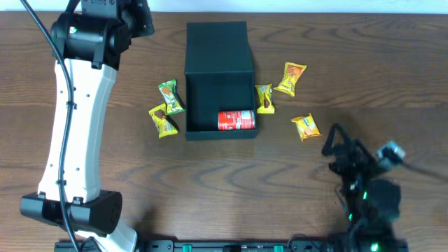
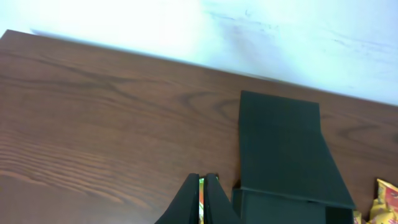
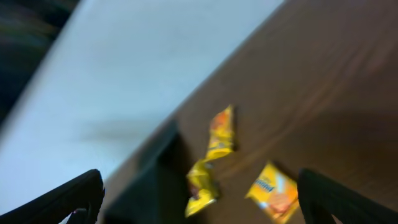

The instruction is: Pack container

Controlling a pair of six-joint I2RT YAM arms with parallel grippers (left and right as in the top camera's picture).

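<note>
The matte black container (image 1: 219, 101) stands open at mid table with its flap lid (image 1: 217, 43) laid flat behind it and a red can (image 1: 236, 120) inside at the front. The lid also shows in the left wrist view (image 2: 280, 146). Two snack packets (image 1: 170, 96) (image 1: 162, 120) lie to its left, three (image 1: 264, 98) (image 1: 291, 77) (image 1: 305, 127) to its right. My left gripper (image 2: 202, 179) is raised left of the container, shut and empty. My right gripper (image 3: 199, 183) is open and empty, raised at the right (image 1: 334, 143).
The left arm (image 1: 77, 119) stands tall over the table's left side. The right wrist view is blurred; it shows the container's dark wall (image 3: 149, 180) and three yellow packets (image 3: 221, 130) (image 3: 202, 180) (image 3: 273, 190). A pale wall runs behind the table's far edge.
</note>
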